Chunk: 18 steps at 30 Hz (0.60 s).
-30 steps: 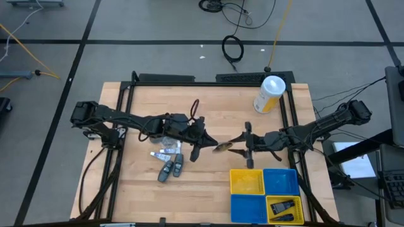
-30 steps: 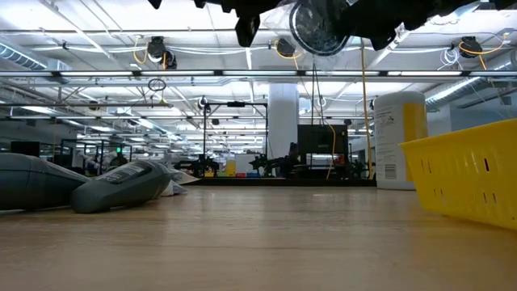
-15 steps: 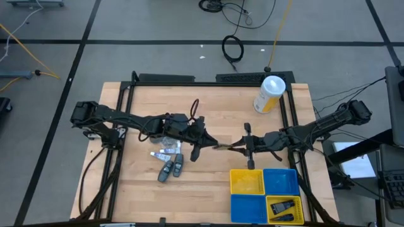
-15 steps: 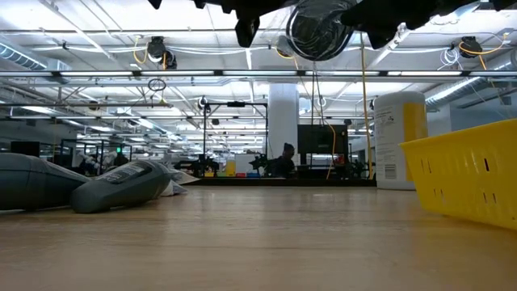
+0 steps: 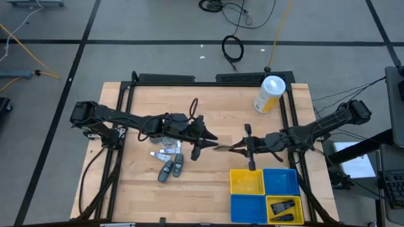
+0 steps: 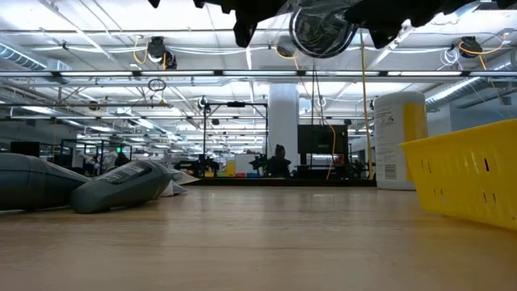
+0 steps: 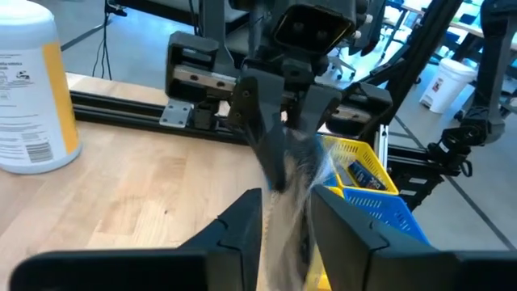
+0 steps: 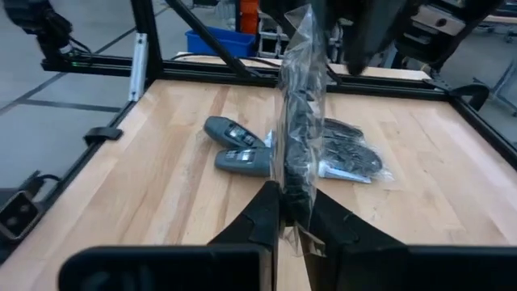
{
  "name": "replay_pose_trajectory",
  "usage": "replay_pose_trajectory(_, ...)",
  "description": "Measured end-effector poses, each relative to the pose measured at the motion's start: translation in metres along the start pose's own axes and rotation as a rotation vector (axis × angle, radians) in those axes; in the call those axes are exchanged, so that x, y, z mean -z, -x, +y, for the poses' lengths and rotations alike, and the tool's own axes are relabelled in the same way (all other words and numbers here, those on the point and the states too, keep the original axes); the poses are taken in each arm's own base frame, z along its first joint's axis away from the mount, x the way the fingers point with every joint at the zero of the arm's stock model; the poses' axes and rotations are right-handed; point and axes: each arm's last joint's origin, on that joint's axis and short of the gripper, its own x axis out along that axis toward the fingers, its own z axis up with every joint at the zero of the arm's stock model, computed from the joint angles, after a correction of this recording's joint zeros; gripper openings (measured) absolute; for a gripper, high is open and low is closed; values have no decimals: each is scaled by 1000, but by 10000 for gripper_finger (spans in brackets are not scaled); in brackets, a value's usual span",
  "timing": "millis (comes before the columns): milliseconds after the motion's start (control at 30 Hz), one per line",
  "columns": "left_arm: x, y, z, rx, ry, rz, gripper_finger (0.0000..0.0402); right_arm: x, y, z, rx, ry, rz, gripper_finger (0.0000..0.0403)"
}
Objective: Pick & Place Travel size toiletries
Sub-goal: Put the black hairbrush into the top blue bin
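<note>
A greyish round piece in clear wrap (image 5: 221,147) hangs high over the table's middle, between my two grippers; in the low view this wrapped piece (image 6: 319,28) shows well above the wood. My right gripper (image 5: 230,147) is shut on it from the right. My left gripper (image 5: 207,142) faces it from the left, open, with the wrap's other end (image 7: 287,214) in the gap between its fingers. Two dark grey oblong pieces (image 5: 172,169), small white tubes (image 5: 165,153) and more wrapped pieces (image 5: 167,144) lie on the table under the left arm. My left gripper has its fingers (image 7: 242,230) on either side of the wrap's end; whether they touch it I cannot tell. My right gripper pinches the clear wrap near one end (image 8: 292,202) between its two fingers. It comes in about level from the table's right side. The piece stands on edge, lifted clear of the table.
A yellow bin (image 5: 246,183) and a blue bin (image 5: 281,181) stand near the front right, with another blue bin and a yellow bin holding a dark piece (image 5: 284,207) in front of them. A white-and-yellow canister (image 5: 269,93) stands at the far right. Black rails frame the table.
My right gripper has shut on the wrapped round piece, which has narrowed to a thin strip in the high view. My left gripper has opened a little around the other end. Both arms have kept their places and the piece stays high above the table.
</note>
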Motion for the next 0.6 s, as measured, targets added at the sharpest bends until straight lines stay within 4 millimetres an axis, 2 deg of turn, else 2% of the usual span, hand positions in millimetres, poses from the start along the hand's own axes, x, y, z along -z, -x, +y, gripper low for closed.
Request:
replay_pose_trajectory(200,-1,1,0,1,2,-4,131,2,12,7,-39,-61,36,19)
replay_pose_trajectory(400,-1,1,0,1,2,-3,134,9,29,13,-56,-153,167,19)
replay_pose_trajectory(600,-1,1,0,1,-3,-3,134,-8,51,17,-4,-203,341,19)
